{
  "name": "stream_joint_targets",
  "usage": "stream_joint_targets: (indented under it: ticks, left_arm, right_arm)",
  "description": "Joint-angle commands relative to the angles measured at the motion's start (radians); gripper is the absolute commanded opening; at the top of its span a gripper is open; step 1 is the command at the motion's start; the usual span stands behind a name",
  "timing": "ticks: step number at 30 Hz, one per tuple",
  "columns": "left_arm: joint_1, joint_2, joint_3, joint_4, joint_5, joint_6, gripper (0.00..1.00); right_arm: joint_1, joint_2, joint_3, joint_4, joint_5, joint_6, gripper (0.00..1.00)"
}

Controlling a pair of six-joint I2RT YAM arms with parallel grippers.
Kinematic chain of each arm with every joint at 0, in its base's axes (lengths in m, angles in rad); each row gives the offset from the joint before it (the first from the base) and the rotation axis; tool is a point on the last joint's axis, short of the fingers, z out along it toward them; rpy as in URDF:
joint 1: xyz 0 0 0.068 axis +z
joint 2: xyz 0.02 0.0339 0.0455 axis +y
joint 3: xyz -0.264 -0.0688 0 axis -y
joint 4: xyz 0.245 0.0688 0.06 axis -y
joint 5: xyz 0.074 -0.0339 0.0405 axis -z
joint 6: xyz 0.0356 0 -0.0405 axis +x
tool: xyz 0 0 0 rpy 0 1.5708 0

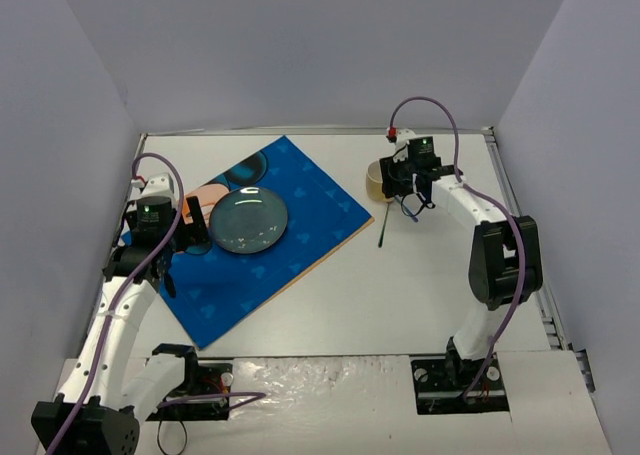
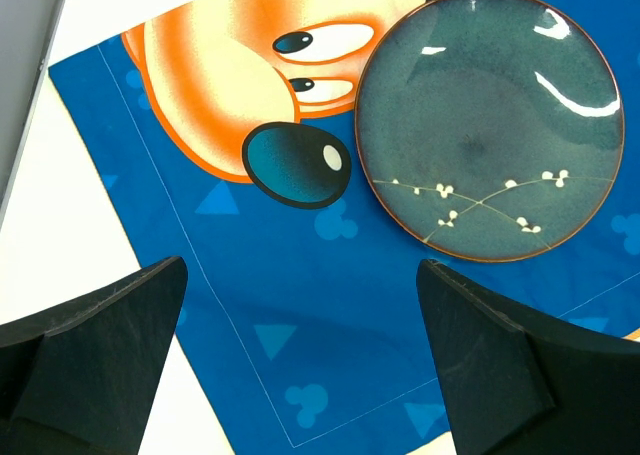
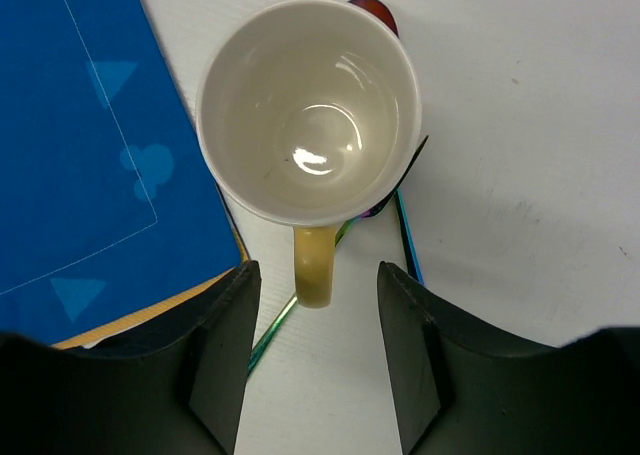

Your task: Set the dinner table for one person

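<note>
Your left gripper (image 2: 303, 272) hangs wide open and empty over the blue placemat (image 1: 250, 285), with the teal plate (image 1: 248, 220) at its 1 o'clock, set mid-mat. On the bare worktop (image 1: 420, 285) to the right, a cream mug (image 3: 308, 110) stands upright with iridescent cutlery (image 1: 383, 230) showing beneath it. Your right gripper (image 3: 315, 275), jaws parted, straddles the handle pointing to 6 o'clock, lined up, I judge, to grasp it.

No readable text, label, brand or number in any view. Placemat (image 2: 300, 305): cartoon print only. Plate (image 2: 490, 125): branch motif only. Mug (image 3: 305, 110), dinner table (image 1: 420, 275): unmarked.
</note>
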Motion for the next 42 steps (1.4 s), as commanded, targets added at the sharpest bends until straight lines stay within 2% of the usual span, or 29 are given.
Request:
stream_joint_targets:
  ticks: [1, 5, 13, 23, 32, 42]
  left_arm:
    - [0.006, 0.007, 0.025, 0.034, -0.001, 0.014, 0.97]
    - [0.006, 0.008, 0.025, 0.034, -0.002, 0.014, 0.97]
    - [0.006, 0.007, 0.025, 0.033, -0.003, 0.013, 0.97]
    - [0.006, 0.005, 0.025, 0.033, -0.004, 0.013, 0.97]
    - [0.006, 0.004, 0.023, 0.031, -0.009, 0.016, 0.97]
    - [0.007, 0.007, 0.023, 0.031, -0.014, 0.016, 0.97]
  right_arm:
    - [0.004, -0.037, -0.056, 0.112, -0.027, -0.019, 0.45]
    - [0.004, -0.063, -0.141, 0.237, -0.025, -0.012, 0.39]
    - [0.002, -0.107, -0.281, 0.443, -0.027, 0.003, 0.36]
    - [-0.006, -0.185, -0.475, 0.735, -0.004, 0.017, 0.36]
    - [-0.009, -0.178, -0.517, 0.864, -0.010, 0.017, 0.35]
    - [-0.009, -0.116, -0.483, 0.918, -0.018, 0.023, 0.34]
